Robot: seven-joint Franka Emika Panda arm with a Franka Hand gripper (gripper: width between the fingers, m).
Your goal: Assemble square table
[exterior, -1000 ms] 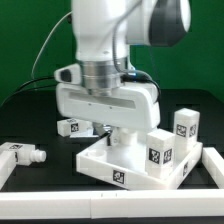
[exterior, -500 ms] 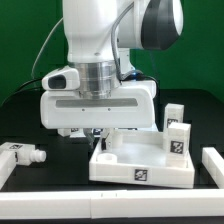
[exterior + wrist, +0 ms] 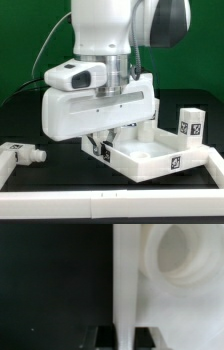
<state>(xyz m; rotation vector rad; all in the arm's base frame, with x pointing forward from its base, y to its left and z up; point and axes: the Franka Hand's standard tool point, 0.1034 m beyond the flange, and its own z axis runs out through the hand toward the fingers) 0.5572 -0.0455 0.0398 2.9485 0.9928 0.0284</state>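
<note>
The square table panel (image 3: 150,160) is white with a raised rim and tags on its sides, and lies turned at an angle on the black table. My gripper (image 3: 103,137) is at the middle of its side on the exterior view's left, its fingers in sight below the hand. In the wrist view my gripper (image 3: 124,339) is shut on the panel's thin rim (image 3: 124,286), with a round corner socket (image 3: 185,252) beside it. One tagged leg (image 3: 190,122) stands on the panel's corner at the exterior view's right. Another leg (image 3: 22,155) lies at the exterior view's left.
White bar-shaped border pieces lie along the table's front at the exterior view's right (image 3: 214,166) and left (image 3: 4,172). Black cables hang behind the arm. A green wall stands behind the table.
The hand has turned and carried the panel round with it. The panel now sits at an angle, and its near corner has swung towards the exterior view's right.
</note>
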